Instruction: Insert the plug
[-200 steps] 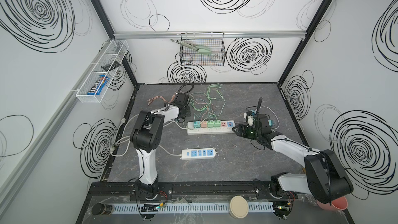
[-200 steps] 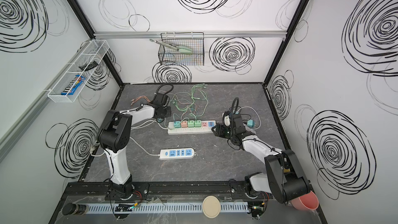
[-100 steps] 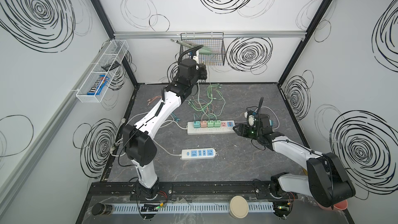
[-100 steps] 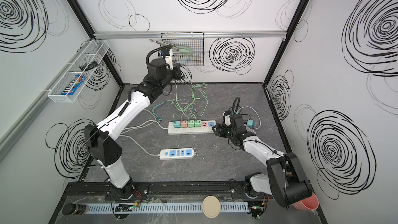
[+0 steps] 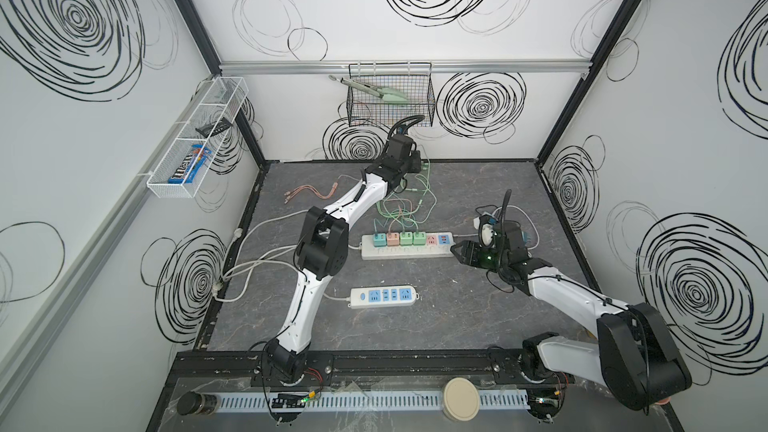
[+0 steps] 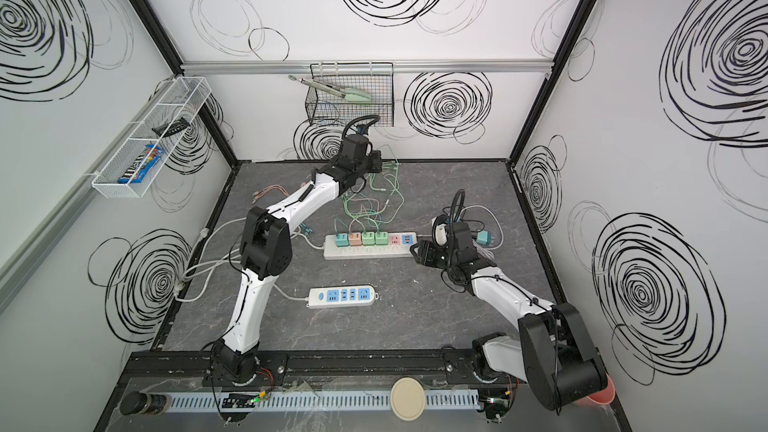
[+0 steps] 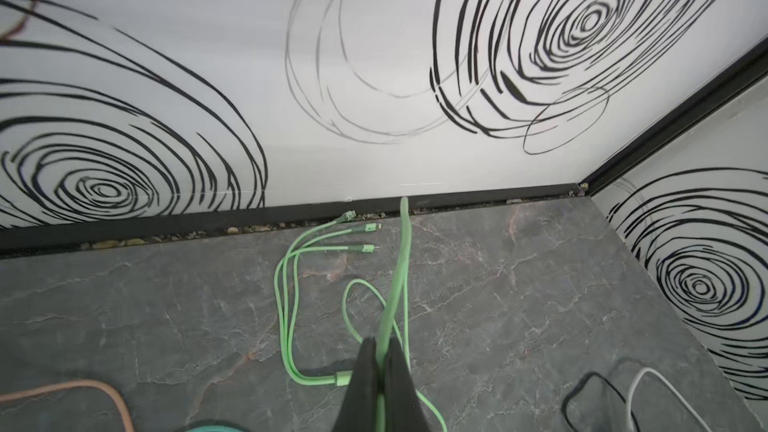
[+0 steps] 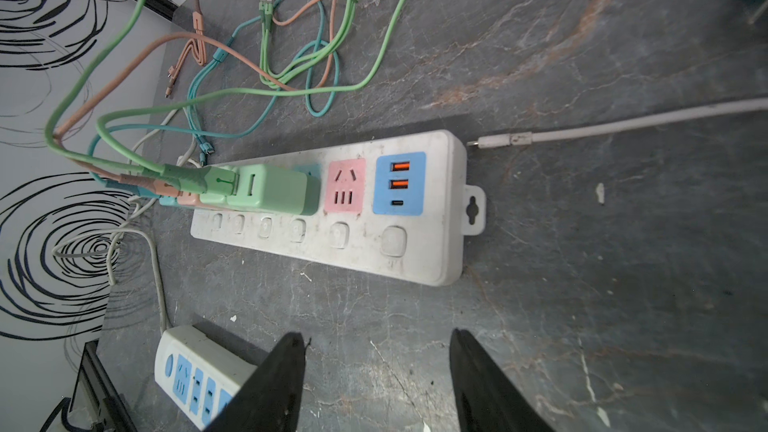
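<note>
Reading the shelf packet [image 5: 185,167], you see "m&m's"; your left gripper [image 7: 379,361] clamps a green cable [image 7: 403,243], your right gripper [image 8: 377,371] holds its jaws apart, empty.

a grey marbled worktop [image 5: 478,317] carries a long power strip [image 5: 407,253] mid-surface. a shorter power strip [image 5: 383,297] lies nearer the front, green cables [image 7: 286,313] tangled toward the back.

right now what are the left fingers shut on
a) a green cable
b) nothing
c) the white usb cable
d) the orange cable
a: in the left wrist view the left fingers are pinched together on a green cable that runs out from between them.
</note>
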